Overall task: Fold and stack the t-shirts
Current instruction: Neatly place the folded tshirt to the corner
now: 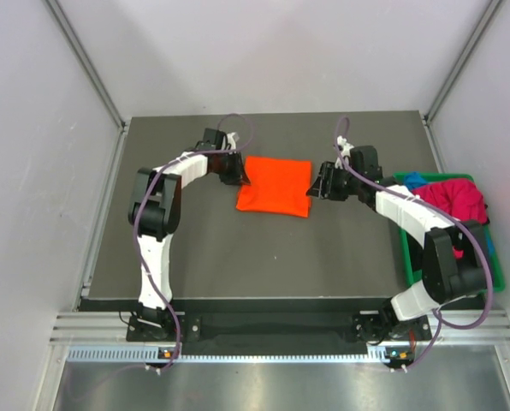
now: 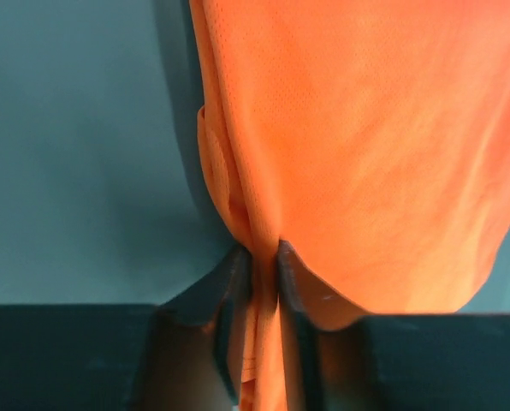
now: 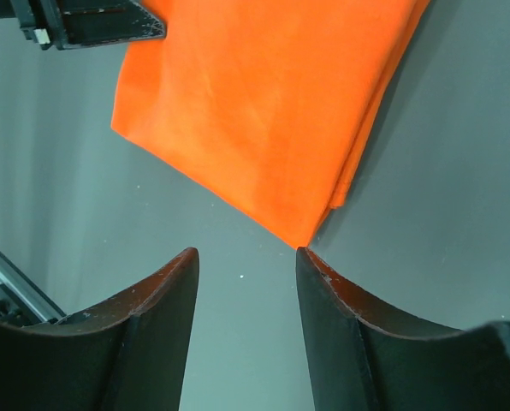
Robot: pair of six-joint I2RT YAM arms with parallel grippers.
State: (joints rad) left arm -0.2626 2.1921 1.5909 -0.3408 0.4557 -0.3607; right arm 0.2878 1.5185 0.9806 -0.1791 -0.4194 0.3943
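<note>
The orange t-shirt [image 1: 275, 183] lies folded into a rectangle on the dark table, far centre. My left gripper [image 1: 239, 174] is at its left edge, shut on a pinch of the orange cloth [image 2: 263, 257]. My right gripper [image 1: 316, 187] is open and empty just off the shirt's right edge; in the right wrist view a corner of the shirt [image 3: 263, 111] points at the tip of one finger [image 3: 311, 261]. The magenta-red t-shirt [image 1: 456, 199] and the blue t-shirt [image 1: 415, 180] lie crumpled in the green bin [image 1: 406, 257] at the right.
The green bin stands at the table's right edge beside my right arm. The dark table [image 1: 263, 257] stretches bare in front of the shirt. Grey walls enclose the table on three sides.
</note>
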